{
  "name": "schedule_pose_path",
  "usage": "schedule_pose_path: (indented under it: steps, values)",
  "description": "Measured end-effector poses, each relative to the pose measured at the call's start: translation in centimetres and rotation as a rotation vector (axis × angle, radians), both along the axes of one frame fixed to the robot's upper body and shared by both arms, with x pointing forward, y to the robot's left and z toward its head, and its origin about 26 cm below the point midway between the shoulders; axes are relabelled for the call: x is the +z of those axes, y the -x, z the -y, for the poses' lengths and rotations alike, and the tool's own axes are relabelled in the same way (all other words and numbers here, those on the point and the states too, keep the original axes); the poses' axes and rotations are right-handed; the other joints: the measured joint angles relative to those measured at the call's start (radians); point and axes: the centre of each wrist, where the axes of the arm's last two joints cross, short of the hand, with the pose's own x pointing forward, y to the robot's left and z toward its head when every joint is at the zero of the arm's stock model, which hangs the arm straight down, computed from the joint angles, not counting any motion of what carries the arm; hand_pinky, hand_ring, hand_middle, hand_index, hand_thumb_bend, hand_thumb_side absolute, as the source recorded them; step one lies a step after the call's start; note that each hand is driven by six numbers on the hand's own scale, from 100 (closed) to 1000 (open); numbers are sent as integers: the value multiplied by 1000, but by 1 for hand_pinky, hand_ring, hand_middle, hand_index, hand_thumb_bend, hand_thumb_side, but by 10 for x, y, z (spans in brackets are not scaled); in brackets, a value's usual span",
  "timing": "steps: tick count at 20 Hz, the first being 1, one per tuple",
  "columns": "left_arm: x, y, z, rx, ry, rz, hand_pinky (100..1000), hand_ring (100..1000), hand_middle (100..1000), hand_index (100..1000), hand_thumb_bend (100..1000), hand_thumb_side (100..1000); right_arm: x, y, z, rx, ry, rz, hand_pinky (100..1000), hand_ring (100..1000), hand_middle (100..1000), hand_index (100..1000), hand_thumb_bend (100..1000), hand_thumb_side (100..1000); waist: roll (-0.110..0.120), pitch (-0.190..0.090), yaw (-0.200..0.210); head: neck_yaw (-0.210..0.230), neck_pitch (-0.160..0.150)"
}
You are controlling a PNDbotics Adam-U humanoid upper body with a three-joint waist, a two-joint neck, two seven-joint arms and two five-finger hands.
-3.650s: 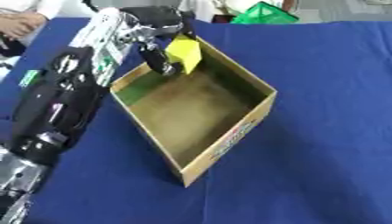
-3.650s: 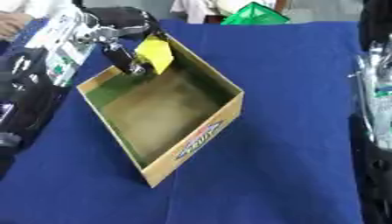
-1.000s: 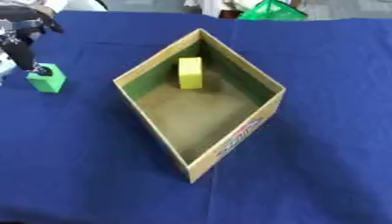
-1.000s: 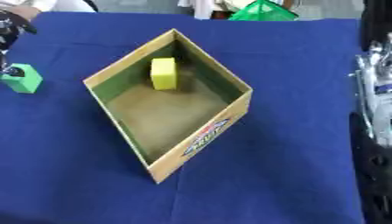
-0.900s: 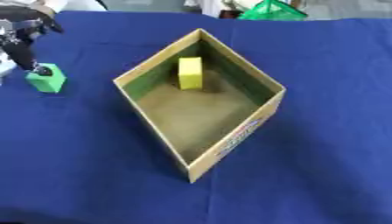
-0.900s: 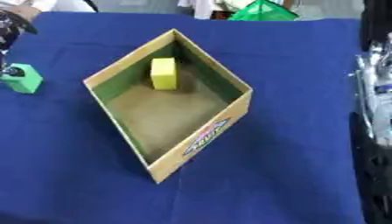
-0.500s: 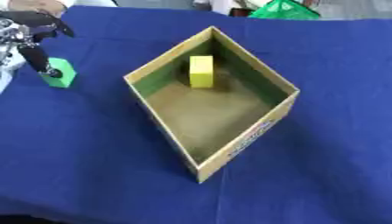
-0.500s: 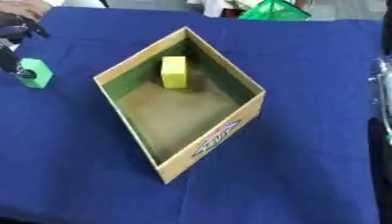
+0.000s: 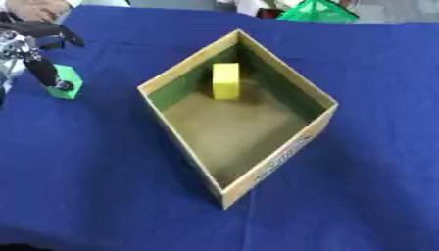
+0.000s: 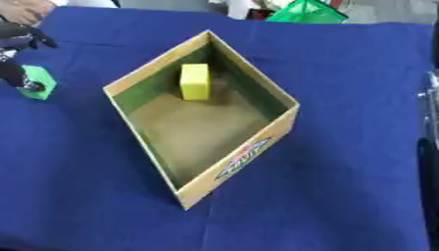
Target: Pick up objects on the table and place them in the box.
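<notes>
**One block in the box, one green block out, left hand at the green one**

Count: one cardboard box (image 9: 283,162), one yellow block (image 9: 226,81), one green block (image 9: 68,82), one robot hand clearly visible.

Box: open-top corrugated cardboard, sits as a diamond on the blue tablecloth (image 9: 103,186), one corner toward the camera. Inner walls greenish, floor plain brown. Printed logo on the near-right outer wall, too blurred to read.

Yellow block: flat-sided, matte, standing on end inside the box against the far-left wall near the far corner.

Green block: small cube, on the cloth well left of the box, outside it.

Left hand (image 9: 36,51): black with silver parts, cut off by the left edge. One dark finger points down with its tip on or at the green block's near-left face, another sticks out rightward above it. Fingers spread, not wrapped around the block. Actual contact hard to confirm.

Right hand: only a dark sliver of arm at the right edge of the right eye view; hand itself not visible.

Far edge: green faceted object (image 9: 317,11), partly cropped, can't identify.
</notes>
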Motion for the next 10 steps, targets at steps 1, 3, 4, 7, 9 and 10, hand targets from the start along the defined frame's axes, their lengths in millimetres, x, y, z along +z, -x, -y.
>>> schedule_pose_path:
  steps: [1,3,4,7,9,10]
  values:
    - [-1,0,-1,3,9,-1,727,803,830,899,445,100,0,0,0,0,0,-1,840,856,644,842,182,1000,-1,1,0,2,0]
    - [-5,-1,-1,6,26,-8,684,747,782,865,398,100,0,0,0,1,-1,-1,840,856,644,842,182,1000,0,4,-2,5,-1]
    - [-7,-1,0,5,35,-13,674,735,768,856,387,100,0,0,0,1,-2,-1,840,857,644,842,182,1000,-1,4,-3,5,-3]
    - [-10,-2,0,3,65,-21,604,653,681,797,309,100,0,-1,1,-1,-4,-3,841,857,645,842,181,1000,-1,4,-4,5,-4]
    - [-10,-2,0,0,86,-25,565,612,642,770,275,100,-1,-1,1,-2,-4,-5,841,857,645,842,181,1000,-1,4,-4,5,-4]
    - [-10,-2,1,-1,98,-27,518,573,611,748,256,100,-1,-1,2,-1,-5,-6,841,857,644,842,181,1000,0,4,-4,5,-4]
